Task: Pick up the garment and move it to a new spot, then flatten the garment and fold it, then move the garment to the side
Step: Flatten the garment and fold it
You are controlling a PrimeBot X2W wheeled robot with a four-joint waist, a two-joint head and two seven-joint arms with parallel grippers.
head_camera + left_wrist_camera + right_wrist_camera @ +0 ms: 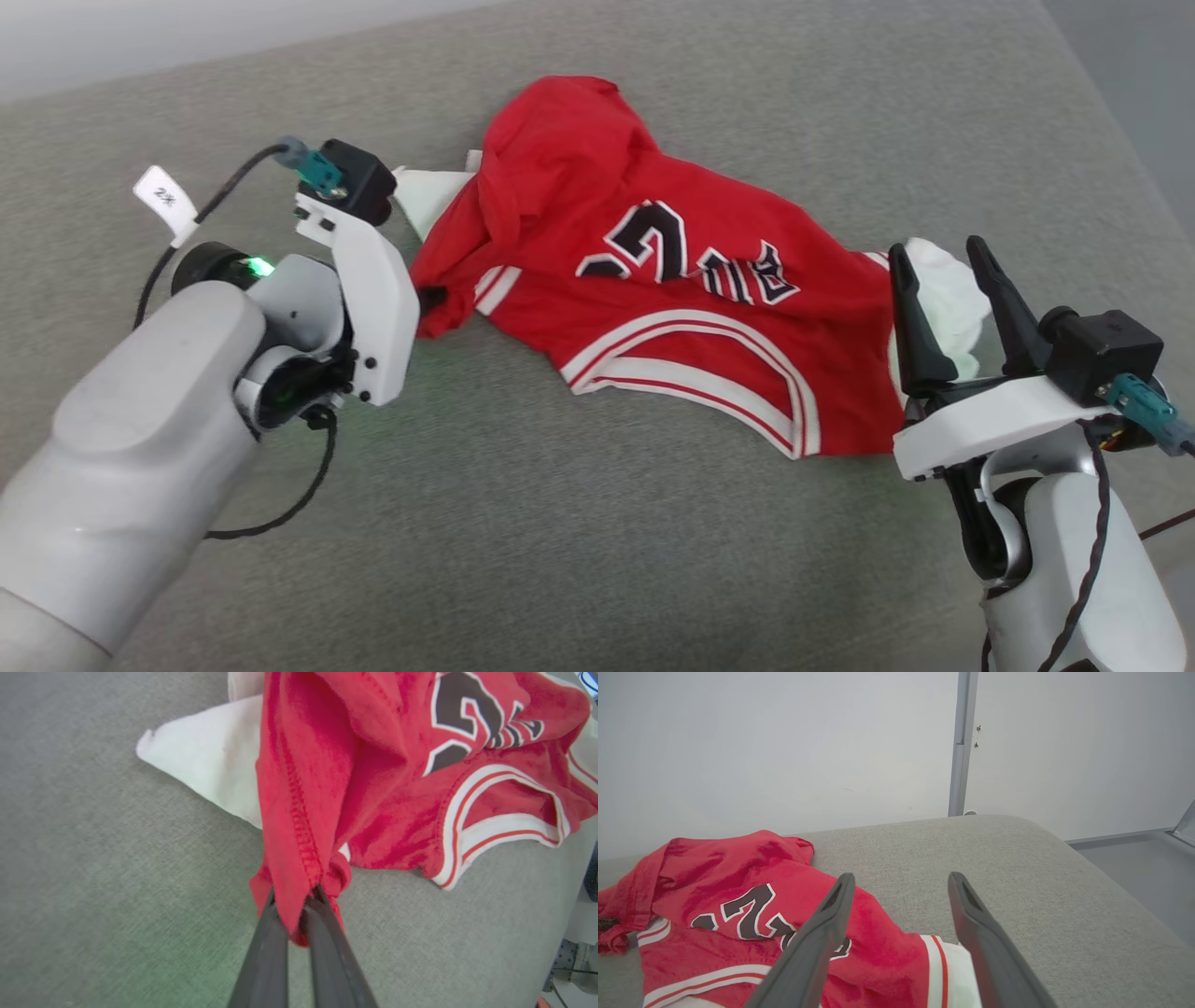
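Crumpled red jersey T-shirt (653, 308) lies mid grey fabric cushion (560, 523), left gripper (294, 896) pinching its red hem edge, right gripper (936, 247) spread at its white-sleeve end, bare cushion all round.

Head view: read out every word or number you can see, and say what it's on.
"2": black, white-outlined numeral on the garment; the characters beside it are crumpled and unreadable.
"2" followed by a mark too blurred to read: handwritten on the white tag.
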